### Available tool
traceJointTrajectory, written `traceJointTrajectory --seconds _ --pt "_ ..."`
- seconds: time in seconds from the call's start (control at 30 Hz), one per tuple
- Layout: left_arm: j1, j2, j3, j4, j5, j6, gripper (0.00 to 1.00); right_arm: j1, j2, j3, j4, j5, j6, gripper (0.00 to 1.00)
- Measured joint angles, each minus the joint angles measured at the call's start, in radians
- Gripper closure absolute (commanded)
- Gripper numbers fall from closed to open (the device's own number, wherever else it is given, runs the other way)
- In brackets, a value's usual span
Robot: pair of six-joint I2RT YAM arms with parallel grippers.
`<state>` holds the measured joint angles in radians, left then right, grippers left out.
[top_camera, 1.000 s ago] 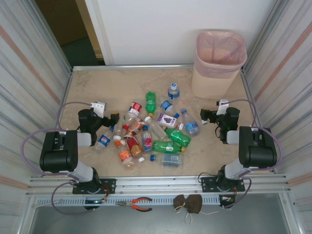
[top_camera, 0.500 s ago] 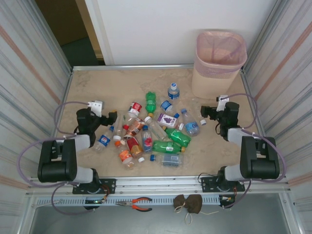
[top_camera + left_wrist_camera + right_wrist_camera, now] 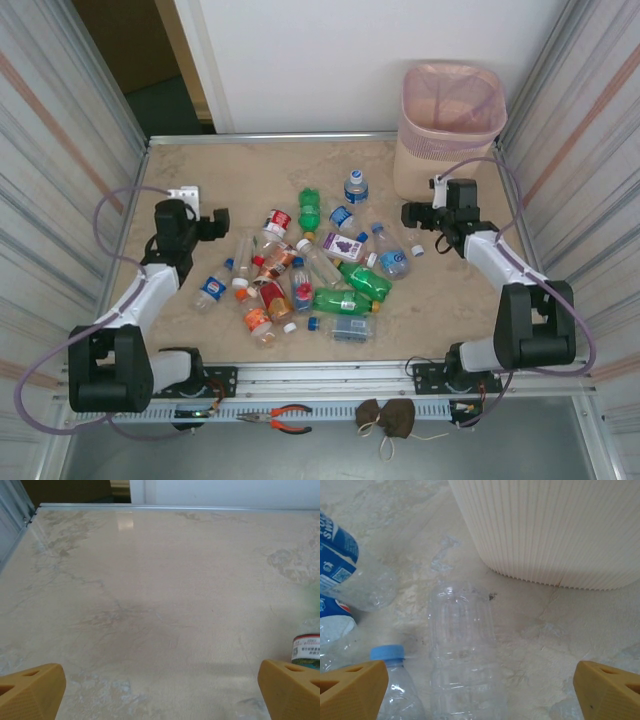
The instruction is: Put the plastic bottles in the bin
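Several plastic bottles [image 3: 310, 265], clear, green and orange, lie in a loose pile mid-table. The pale-pink bin [image 3: 450, 125] stands at the far right corner. My left gripper [image 3: 222, 222] is open just left of the pile. In the left wrist view its fingers [image 3: 30, 692] frame bare table, and a bottle with a red-and-white label [image 3: 306, 649] sits by the right finger. My right gripper [image 3: 408, 215] is open below the bin, right of the pile. In the right wrist view a clear, label-free bottle [image 3: 465, 655] lies between its wide-apart fingers [image 3: 607, 692], untouched, with the bin's ribbed wall [image 3: 560, 530] just beyond.
A blue-capped bottle [image 3: 390, 680] and a blue-labelled one [image 3: 340, 555] lie left of the clear bottle. Corrugated metal walls [image 3: 60, 150] close both sides. Red pliers [image 3: 283, 417] and a brown pouch [image 3: 388, 418] rest on the near ledge. Open tabletop lies far left [image 3: 220, 170].
Both arms have stretched out from their bases. The left gripper moved farther up the table, the right one toward the bin. The bottles have not moved.
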<state>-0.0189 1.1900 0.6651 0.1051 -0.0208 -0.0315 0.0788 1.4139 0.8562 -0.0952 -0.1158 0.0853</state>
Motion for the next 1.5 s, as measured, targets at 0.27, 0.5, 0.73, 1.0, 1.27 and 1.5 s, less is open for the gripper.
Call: traceJointTrajectory --seconds 0.27,0.5,0.73,1.0,1.27,1.5 --pt "0.063 0.000 0.319 -0.362 0.145 -0.044 0.01 0.045 0.167 0.144 -0.180 -0.007 -0.021 0.10" --pt "0.148 -0.009 0.438 -0.582 0.365 0.015 0.01 0.092 0.325 0.294 -0.270 0.035 -0.053 0.14" --pt "0.219 -0.027 0.344 -0.599 0.491 0.027 0.03 0.105 0.424 0.361 -0.313 0.071 -0.071 0.19" --pt "0.221 -0.067 0.307 -0.582 0.537 0.023 0.03 0.112 0.482 0.395 -0.333 0.093 -0.072 0.24" --pt "0.221 -0.081 0.307 -0.572 0.537 0.024 0.04 0.118 0.489 0.395 -0.349 0.102 -0.072 0.32" --pt "0.221 -0.081 0.300 -0.563 0.537 0.023 0.03 0.130 0.483 0.395 -0.356 0.121 -0.076 0.37"
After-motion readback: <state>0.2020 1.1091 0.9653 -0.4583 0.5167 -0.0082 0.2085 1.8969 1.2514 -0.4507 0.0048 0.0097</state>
